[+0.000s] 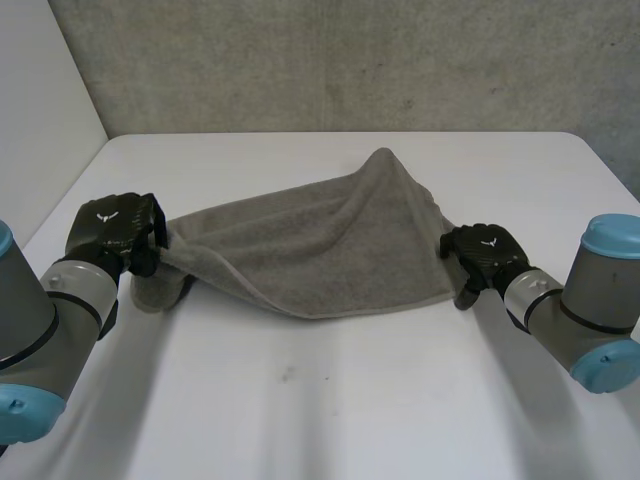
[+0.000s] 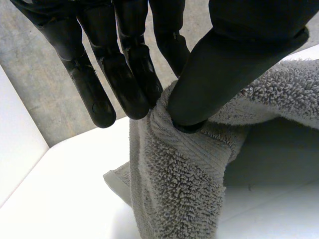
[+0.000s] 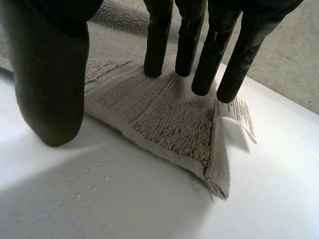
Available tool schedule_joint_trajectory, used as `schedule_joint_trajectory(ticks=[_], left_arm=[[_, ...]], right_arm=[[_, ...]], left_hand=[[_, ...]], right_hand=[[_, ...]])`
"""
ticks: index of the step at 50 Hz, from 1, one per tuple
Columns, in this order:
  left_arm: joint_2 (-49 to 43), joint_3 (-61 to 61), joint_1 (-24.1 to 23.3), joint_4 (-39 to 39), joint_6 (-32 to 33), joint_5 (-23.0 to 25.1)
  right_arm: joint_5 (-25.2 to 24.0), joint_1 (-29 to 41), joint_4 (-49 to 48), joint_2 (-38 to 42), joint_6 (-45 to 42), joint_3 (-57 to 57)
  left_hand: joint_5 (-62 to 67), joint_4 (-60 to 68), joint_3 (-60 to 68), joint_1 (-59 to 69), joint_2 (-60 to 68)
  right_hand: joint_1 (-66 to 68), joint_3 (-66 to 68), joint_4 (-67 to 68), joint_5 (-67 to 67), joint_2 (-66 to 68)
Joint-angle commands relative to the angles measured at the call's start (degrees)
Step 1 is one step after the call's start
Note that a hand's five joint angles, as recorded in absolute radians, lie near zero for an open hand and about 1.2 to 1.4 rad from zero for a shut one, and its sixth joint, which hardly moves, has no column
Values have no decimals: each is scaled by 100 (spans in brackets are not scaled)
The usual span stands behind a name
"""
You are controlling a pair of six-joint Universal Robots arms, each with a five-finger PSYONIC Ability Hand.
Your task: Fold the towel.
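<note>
As left hand (image 2: 229, 69) pinches raised towel (image 1: 300, 250) corner, right hand (image 1: 488, 250) presses opposite corner, fingers (image 3: 155, 50) straight; we judge grasping step unfinished, right grip next.

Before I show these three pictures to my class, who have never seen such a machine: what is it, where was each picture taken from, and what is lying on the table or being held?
This is a robot with two arms, each ending in a black hand with fingers and a thumb. One picture looks down from a camera between and behind the arms. The other two come from cameras on the wrists, looking along each palm. On the white table lies a grey towel, which the robot is to fold. The left hand pinches the towel's left end between thumb and fingers and holds it raised off the table. The right hand rests straight fingers on the towel's right corner, with its thumb beside the edge. A white label sticks out at that corner.
</note>
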Motion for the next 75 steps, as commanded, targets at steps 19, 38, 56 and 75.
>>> schedule_joint_trajectory(ticks=[19,38,56,75], left_arm=[[-44,0,4,6,1,0],[-79,290,-14,6,1,0],[2107,975,-67,-915,-711,105],[-250,2123,-197,-1453,-747,325]], right_arm=[[225,227,293,547,16,-1189],[67,131,1787,-188,586,-2394],[-838,-773,3140,-4002,1028,-2761],[-144,-204,5875,-1878,-1856,-4169]], left_hand=[[1105,1014,1029,1150,1022],[1105,1014,1029,1150,1022],[1105,1014,1029,1150,1022],[1105,1014,1029,1150,1022]], right_hand=[[660,683,697,920,717],[4758,4782,4796,5019,4815],[4758,4782,4796,5019,4815],[4758,4782,4796,5019,4815]])
